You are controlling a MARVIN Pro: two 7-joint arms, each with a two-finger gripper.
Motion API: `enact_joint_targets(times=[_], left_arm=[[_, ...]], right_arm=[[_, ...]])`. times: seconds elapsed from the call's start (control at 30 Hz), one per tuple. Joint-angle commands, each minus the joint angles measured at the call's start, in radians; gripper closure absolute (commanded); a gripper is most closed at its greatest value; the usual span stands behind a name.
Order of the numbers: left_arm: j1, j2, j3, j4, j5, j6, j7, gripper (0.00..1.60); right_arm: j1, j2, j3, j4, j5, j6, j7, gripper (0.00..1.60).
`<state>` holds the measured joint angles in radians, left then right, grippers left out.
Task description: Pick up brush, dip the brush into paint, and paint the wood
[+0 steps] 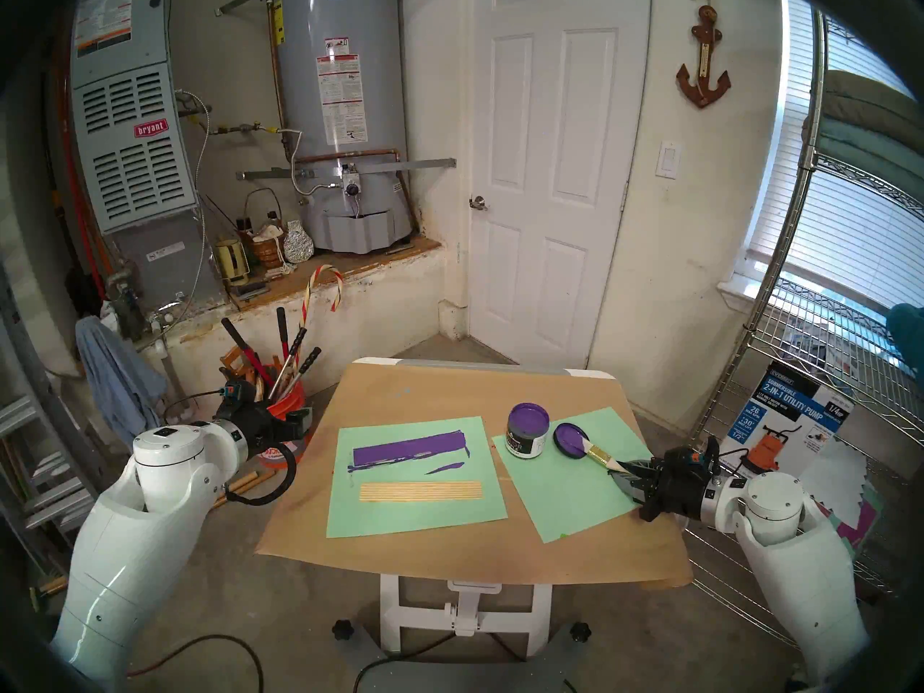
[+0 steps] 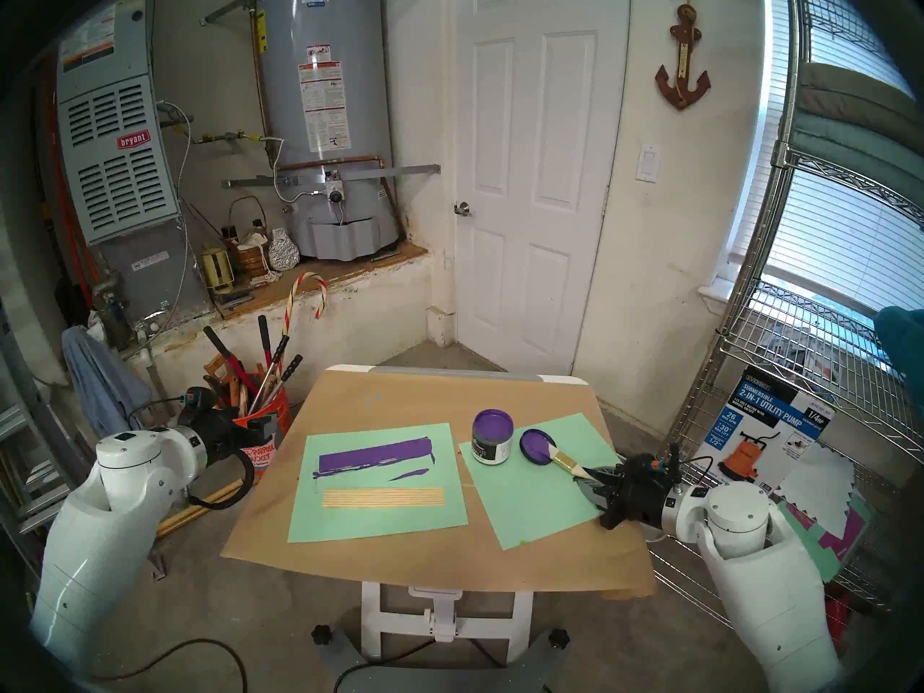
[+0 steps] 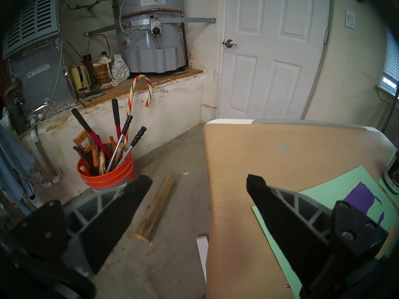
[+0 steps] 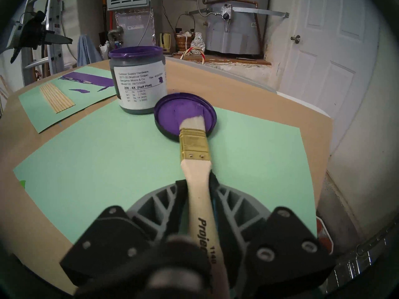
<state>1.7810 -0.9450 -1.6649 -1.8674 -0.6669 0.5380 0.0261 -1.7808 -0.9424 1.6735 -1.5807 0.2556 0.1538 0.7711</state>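
The table (image 1: 480, 537), covered in brown paper, carried two pale green sheets. The left green sheet (image 1: 400, 507) bore a long purple smear (image 1: 407, 453) with ragged edges toward its far side. The wood (image 1: 421, 491), a narrow ribbed panel of bare tan sticks, lay flat on that sheet just nearer than the smear and parallel to it, apart from it; no purple showed on it.

The right green sheet (image 1: 560, 492) lay askew, with the paint (image 1: 528, 429) at its far corner: an open jar with a dark-and-white label, standing upright, purple showing at its mouth. The lid (image 1: 570, 440) stood tilted just beside the jar, its far side raised, inner face up and coated purple.

The left gripper (image 3: 197, 185) hung off the table's left edge, above the floor and near an orange bucket (image 3: 108, 180) of tools; its jaws stood wide apart, holding nothing.

The right gripper (image 4: 197, 182) sat low over the right sheet's near right part, its fingers closing on both sides of the handle of the brush (image 4: 195, 162). The brush pointed away from the gripper toward the lid; the gold ferrule crossed the lid's near rim and the bristles rested on the purple inner face. The bristles looked mostly pale.
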Motion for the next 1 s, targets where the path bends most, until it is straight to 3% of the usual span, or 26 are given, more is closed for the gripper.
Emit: enact_joint_targets(times=[0.0, 0.17, 0.6, 0.67, 0.77, 0.97], left_arm=[[-0.004, 0.002, -0.010, -0.015, -0.002, -0.002, 0.001, 0.00], [-0.004, 0.002, -0.009, -0.015, -0.002, -0.002, 0.001, 0.00], [-0.004, 0.002, -0.009, -0.015, -0.002, -0.002, 0.001, 0.00], [-0.004, 0.002, -0.010, -0.015, -0.002, -0.002, 0.001, 0.00], [-0.004, 0.002, -0.009, -0.015, -0.002, -0.002, 0.001, 0.00], [-0.004, 0.002, -0.009, -0.015, -0.002, -0.002, 0.001, 0.00]], right_arm=[[0.015, 0.001, 0.002, -0.010, 0.003, -0.027, 0.010, 0.95], [0.017, 0.009, 0.000, -0.015, -0.003, -0.038, 0.022, 1.05], [0.003, 0.036, -0.002, -0.031, -0.028, -0.061, 0.051, 1.05], [0.002, 0.036, -0.001, -0.030, -0.026, -0.068, 0.058, 1.09], [0.009, 0.038, 0.008, -0.036, -0.023, -0.067, 0.065, 1.30], [0.028, 0.055, 0.017, -0.041, -0.017, -0.069, 0.105, 1.39]])
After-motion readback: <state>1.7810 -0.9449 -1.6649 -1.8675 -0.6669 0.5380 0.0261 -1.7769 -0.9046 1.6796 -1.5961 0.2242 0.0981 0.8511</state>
